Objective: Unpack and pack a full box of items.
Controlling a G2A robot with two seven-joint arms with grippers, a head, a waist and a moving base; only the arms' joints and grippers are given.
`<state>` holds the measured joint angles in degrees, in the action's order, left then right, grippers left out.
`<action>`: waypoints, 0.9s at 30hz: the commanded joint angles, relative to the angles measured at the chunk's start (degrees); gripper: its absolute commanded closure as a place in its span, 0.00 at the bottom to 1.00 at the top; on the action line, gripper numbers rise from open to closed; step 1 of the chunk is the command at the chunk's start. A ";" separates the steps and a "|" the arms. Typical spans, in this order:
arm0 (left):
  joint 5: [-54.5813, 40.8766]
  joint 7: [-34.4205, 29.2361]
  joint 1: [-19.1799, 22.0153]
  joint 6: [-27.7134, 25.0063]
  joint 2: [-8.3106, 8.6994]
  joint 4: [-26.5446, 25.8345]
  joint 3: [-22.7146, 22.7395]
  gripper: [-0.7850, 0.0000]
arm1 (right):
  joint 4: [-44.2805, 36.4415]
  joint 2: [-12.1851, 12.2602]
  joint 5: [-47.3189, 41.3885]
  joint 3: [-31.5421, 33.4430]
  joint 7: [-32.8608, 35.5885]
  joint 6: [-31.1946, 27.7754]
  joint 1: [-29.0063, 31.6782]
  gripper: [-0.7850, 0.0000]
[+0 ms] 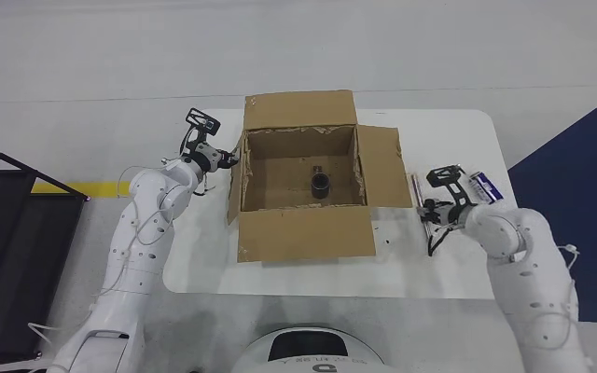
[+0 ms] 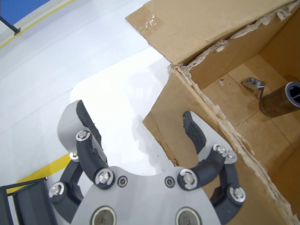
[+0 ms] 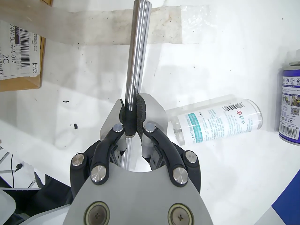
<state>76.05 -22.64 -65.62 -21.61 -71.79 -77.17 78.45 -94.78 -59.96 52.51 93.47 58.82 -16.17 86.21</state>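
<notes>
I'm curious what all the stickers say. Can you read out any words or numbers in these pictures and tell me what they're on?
"2C": white label on the cardboard box flap.
"W-DL-A49-017": same label, start cut off.
Clear bottle lying down: print too small to read.
Blue can: print too small to read.
Steel rod in the right gripper: no text.

Blue can [image 3: 290, 108], dark cylinder [image 2: 277, 103]: both edge-cropped.
</notes>
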 commanded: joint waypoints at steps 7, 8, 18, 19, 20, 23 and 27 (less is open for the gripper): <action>0.00 0.00 0.00 0.00 0.00 0.00 0.00 0.00 | 2.66 0.68 -15.11 7.64 -2.45 -6.14 1.56 1.00; 0.00 0.00 0.00 0.00 0.00 0.00 0.00 0.00 | 3.36 0.81 -18.14 9.19 -2.80 -7.35 1.79 1.00; 0.00 0.00 0.00 0.00 0.00 0.00 0.00 0.00 | 5.43 2.30 -48.83 18.59 0.99 -21.52 2.79 1.00; 0.00 0.00 0.00 0.00 0.00 0.00 0.00 0.00 | 4.75 2.40 -50.69 18.36 1.54 -21.54 2.44 1.00; 0.00 0.00 0.00 0.00 0.00 0.00 0.00 0.00 | 3.71 2.47 -51.56 17.82 1.68 -20.80 1.86 1.00; 0.00 0.00 0.00 0.00 0.00 0.00 0.00 0.00 | -1.10 2.47 -51.59 13.28 1.91 -17.09 -0.77 1.00; 0.00 0.00 0.00 0.00 0.00 0.00 0.00 0.00 | -5.27 2.08 -51.82 5.30 0.27 -13.22 -5.32 1.00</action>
<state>76.05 -22.64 -65.62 -21.61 -71.79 -77.17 78.45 -99.36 -57.77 0.63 101.15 59.57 -30.19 82.20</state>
